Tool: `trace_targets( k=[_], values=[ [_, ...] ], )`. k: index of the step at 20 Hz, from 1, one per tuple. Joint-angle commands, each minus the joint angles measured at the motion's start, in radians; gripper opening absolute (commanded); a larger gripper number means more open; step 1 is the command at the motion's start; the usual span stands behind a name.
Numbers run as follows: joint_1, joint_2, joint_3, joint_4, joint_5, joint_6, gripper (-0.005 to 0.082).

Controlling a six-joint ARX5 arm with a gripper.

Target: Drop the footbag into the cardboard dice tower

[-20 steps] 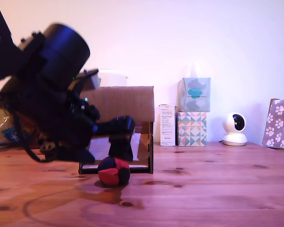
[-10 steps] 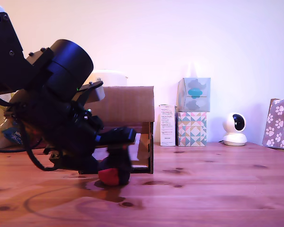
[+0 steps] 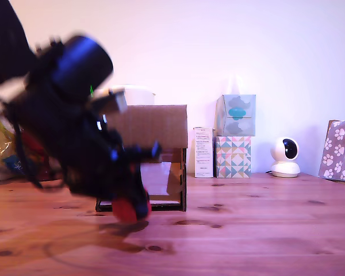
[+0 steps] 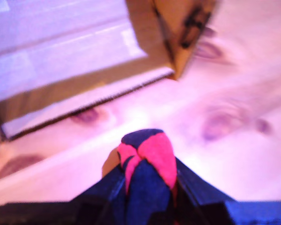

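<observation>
Red-and-navy footbag (image 4: 147, 161): your fingers (image 4: 196, 190) pinch it, lower centre of the wrist view. Cardboard dice tower (image 3: 152, 129) stands just behind on the surface (image 3: 253, 230).

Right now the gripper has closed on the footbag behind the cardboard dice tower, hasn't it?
Not quite: the gripper has closed on the footbag, but in front of the cardboard dice tower, by its lower opening, as the exterior view shows.

Counter (image 3: 264, 230) wood. Two stacked tissue boxes (image 3: 234, 135), carton (image 3: 203, 152) at their 9 o'clock, camera (image 3: 285, 157) at 3, paw-print cloth (image 3: 339, 149) beyond.
</observation>
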Motion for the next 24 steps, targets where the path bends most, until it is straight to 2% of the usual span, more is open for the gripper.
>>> trace_targets(
  k=[1, 6, 8, 11, 13, 15, 17, 19, 24],
  values=[
    [-0.013, -0.093, -0.009, -0.025, 0.004, 0.004, 0.0175],
    [-0.028, -0.32, -0.009, -0.131, 0.0, 0.004, 0.0175],
    [-0.028, -0.391, -0.009, -0.144, -0.019, 0.005, 0.0175],
    [-0.027, -0.47, -0.009, -0.1, -0.084, 0.052, 0.0175],
    [-0.027, -0.487, -0.009, -0.021, -0.124, 0.111, 0.0175],
    [-0.021, -0.483, -0.009, 0.063, -0.136, 0.148, 0.0175],
    [-0.007, -0.463, -0.009, 0.148, -0.136, 0.183, 0.0175],
    [0.016, -0.435, -0.007, 0.219, -0.13, 0.188, 0.0175],
    [0.112, -0.336, 0.093, 0.153, -0.028, 0.187, 0.0175]
  ],
)
